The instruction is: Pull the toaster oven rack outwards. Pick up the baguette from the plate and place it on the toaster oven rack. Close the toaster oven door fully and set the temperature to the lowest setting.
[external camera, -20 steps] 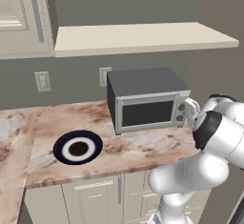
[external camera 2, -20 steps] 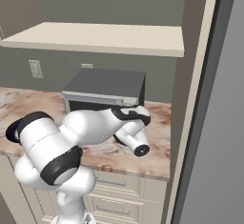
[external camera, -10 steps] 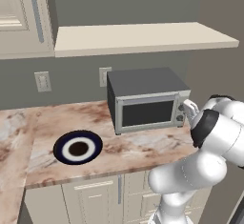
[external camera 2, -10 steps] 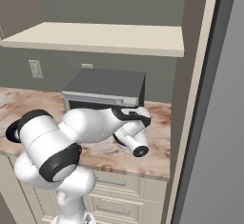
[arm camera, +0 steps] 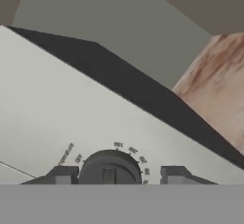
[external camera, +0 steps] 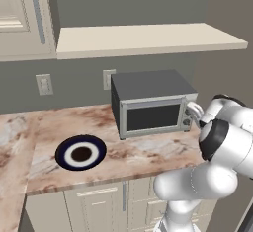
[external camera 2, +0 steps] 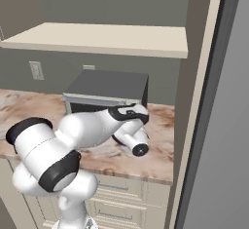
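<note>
1. Toaster oven sits centre-right of the left base view on the marble counter, back near the grey wall; its right side is close to the tall panel at the frame's right, so little room there
2. Beige shelf overhangs the oven in the upper half of the frame, with an open gap between shelf and oven top
3. Bare counter lies in front of the oven and to its left, out to the plate at lower left; the plate is well apart from the oven
4. Toaster oven door is shut, flush with the front frame; the oven's long axis runs left-right across the frame, front facing the camera
5. Arm rises from lower right of the left base view, elbow bent, forearm reaching up-left to the oven's right-hand knob panel; in the right base view it crosses the centre, covering the oven front
6. Gripper is at bottom centre of the hand view, right against the silver panel; its two dark fingertips stand one on each side of a round dark knob, jaws parted around it; cannot tell if they touch it
7. Small printed scale marks arc above the knob
</note>
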